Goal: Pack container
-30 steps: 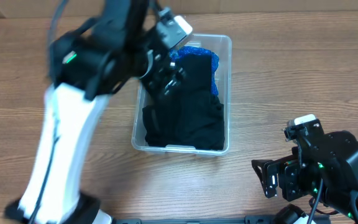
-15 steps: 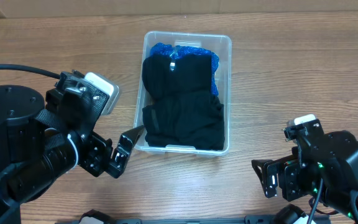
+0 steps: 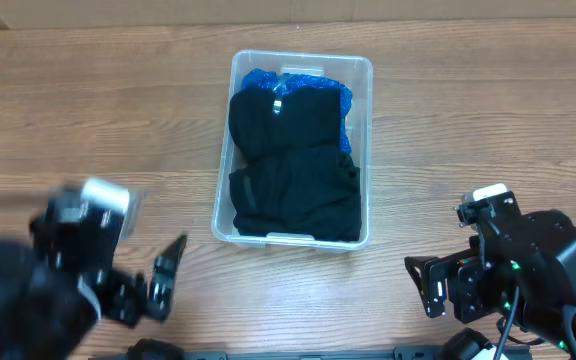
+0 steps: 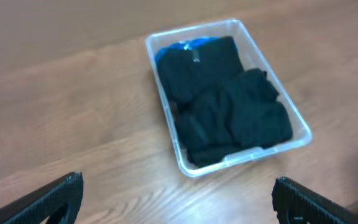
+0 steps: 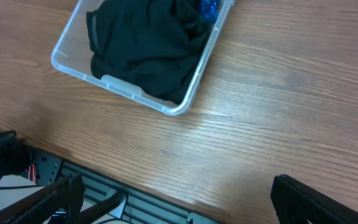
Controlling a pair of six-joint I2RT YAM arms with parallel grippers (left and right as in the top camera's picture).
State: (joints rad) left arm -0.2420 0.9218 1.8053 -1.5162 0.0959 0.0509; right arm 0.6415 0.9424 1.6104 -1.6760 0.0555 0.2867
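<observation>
The clear container point(image 3: 367, 150) stands mid-table, filled with folded black garments point(image 3: 293, 165) over a blue one point(image 3: 343, 100) at its far end. It also shows in the left wrist view point(image 4: 303, 132) and the right wrist view point(image 5: 194, 87). My left gripper point(image 3: 158, 285) is open and empty at the front left, well clear of the container; its fingers frame the left wrist view point(image 4: 176, 199). My right gripper point(image 3: 430, 285) is open and empty at the front right, over the table's front edge point(image 5: 176, 199).
The wooden table point(image 3: 488, 130) surrounds the container. The right wrist view shows the table's front edge and a metal frame point(image 5: 135, 199) below it, with cables at the left point(image 5: 5, 158).
My left arm has pulled back from the container to the front left corner, blurred with motion. The right arm and the container have not moved.
</observation>
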